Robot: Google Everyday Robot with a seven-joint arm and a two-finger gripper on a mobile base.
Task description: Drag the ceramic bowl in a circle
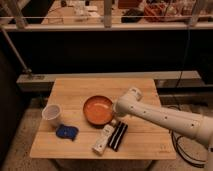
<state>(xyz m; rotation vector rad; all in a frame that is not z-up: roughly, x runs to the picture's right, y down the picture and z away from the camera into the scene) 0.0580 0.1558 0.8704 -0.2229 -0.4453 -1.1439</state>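
On the wooden desk, my white arm reaches in from the right to the orange-red ceramic bowl at mid-desk. A white cup stands to the bowl's left. My claw sits at the bowl's right rim; whether it grips, I cannot tell.

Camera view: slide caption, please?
Gripper at the rim of the ceramic bowl on the wooden table, white cup and blue object nearby.
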